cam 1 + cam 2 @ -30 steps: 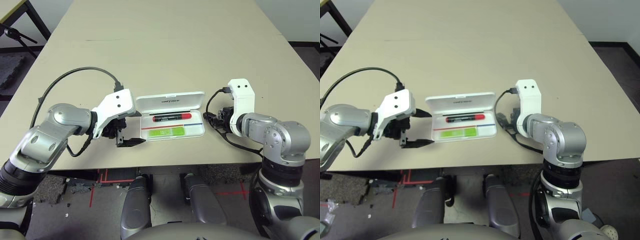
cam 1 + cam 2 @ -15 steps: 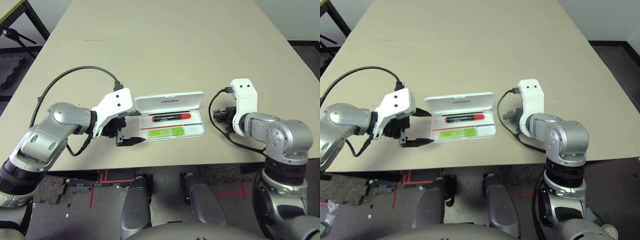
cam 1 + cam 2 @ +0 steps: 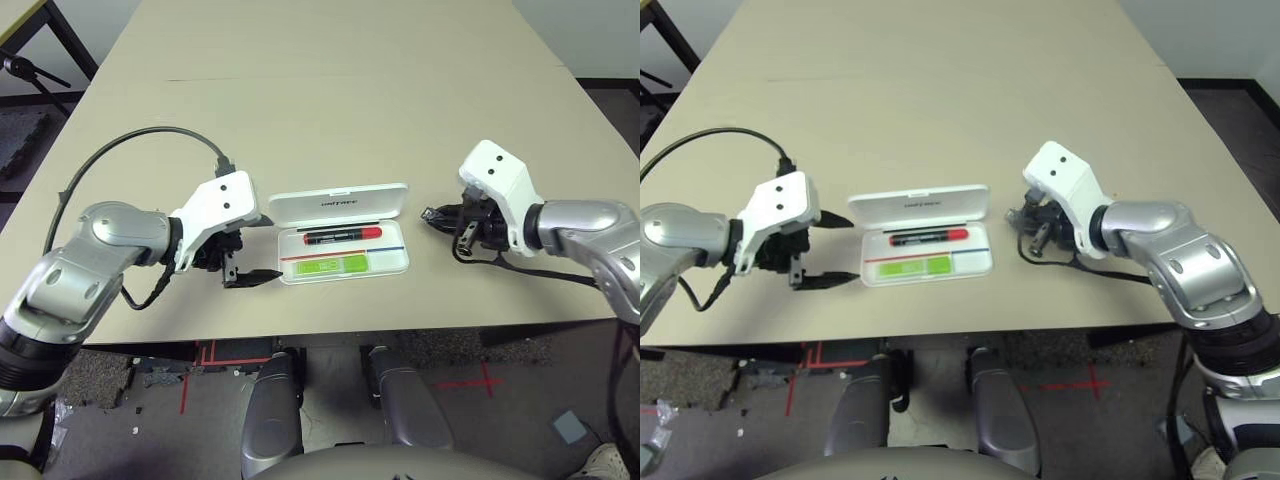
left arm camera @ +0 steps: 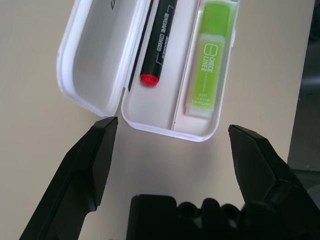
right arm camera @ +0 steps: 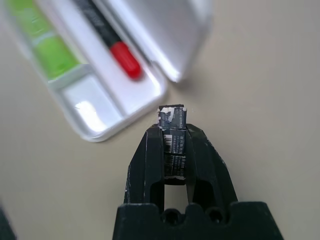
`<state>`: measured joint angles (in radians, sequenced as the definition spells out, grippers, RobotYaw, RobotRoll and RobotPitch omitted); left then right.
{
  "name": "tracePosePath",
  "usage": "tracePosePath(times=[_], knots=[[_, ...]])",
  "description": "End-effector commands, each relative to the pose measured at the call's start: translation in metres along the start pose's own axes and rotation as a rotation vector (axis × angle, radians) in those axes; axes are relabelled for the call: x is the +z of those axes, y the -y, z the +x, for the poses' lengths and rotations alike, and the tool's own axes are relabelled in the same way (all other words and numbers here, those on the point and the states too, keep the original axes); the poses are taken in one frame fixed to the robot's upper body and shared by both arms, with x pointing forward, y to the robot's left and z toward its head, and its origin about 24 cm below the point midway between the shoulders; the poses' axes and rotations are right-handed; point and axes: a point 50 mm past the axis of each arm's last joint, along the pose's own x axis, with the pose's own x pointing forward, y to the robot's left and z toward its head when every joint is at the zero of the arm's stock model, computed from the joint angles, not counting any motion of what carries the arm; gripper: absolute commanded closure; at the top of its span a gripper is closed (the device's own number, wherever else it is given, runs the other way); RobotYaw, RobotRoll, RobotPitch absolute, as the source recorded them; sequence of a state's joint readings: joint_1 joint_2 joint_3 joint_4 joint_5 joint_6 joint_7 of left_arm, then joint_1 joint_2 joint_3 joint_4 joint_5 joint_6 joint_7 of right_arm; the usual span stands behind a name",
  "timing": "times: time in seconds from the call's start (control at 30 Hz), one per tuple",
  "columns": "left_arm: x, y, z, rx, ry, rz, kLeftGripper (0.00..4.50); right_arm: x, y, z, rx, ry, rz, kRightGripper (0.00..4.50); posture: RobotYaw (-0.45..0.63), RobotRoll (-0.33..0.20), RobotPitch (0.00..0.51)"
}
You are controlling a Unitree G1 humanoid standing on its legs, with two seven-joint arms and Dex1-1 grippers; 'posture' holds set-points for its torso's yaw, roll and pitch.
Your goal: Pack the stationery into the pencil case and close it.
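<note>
my right gripper (image 5: 172,131) pinching a small dark block (image 5: 172,125) right of the open pencil case (image 3: 345,234), my left gripper (image 4: 170,137) spread wide at its left end

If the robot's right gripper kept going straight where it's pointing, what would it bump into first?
Probably the open pencil case, at its near corner. The right gripper, shut on a small dark piece, points at that end of the case, though depth is hard to judge.

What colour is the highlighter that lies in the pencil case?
The highlighter is light green with a white band, clearest in the left wrist view.
</note>
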<state>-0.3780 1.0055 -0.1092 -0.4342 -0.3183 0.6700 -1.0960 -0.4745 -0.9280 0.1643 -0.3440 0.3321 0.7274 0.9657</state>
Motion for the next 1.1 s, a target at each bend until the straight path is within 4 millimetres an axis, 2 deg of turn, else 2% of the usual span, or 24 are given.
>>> tracePosePath(times=[0.03,0.47,0.8,1.1], knots=[[0.0,0.001,-0.004,-0.007,0.003,0.002,0.0,0.005,-0.002,0.001,0.121,0.011,-0.128,4.19,-0.09,0.0,0.21],[0.007,0.008,-0.006,-0.03,0.069,0.0,0.0,0.025,-0.019,0.021,0.288,0.044,-0.228,4.19,-0.08,0.0,0.207],[0.006,0.01,-0.006,-0.033,0.065,0.0,0.0,0.022,-0.025,0.048,0.297,0.015,-0.29,4.19,-0.05,0.0,0.212],[0.005,0.012,-0.007,-0.021,0.053,-0.006,0.0,0.02,-0.026,0.057,0.277,-0.006,-0.318,4.19,-0.04,0.0,0.215]])
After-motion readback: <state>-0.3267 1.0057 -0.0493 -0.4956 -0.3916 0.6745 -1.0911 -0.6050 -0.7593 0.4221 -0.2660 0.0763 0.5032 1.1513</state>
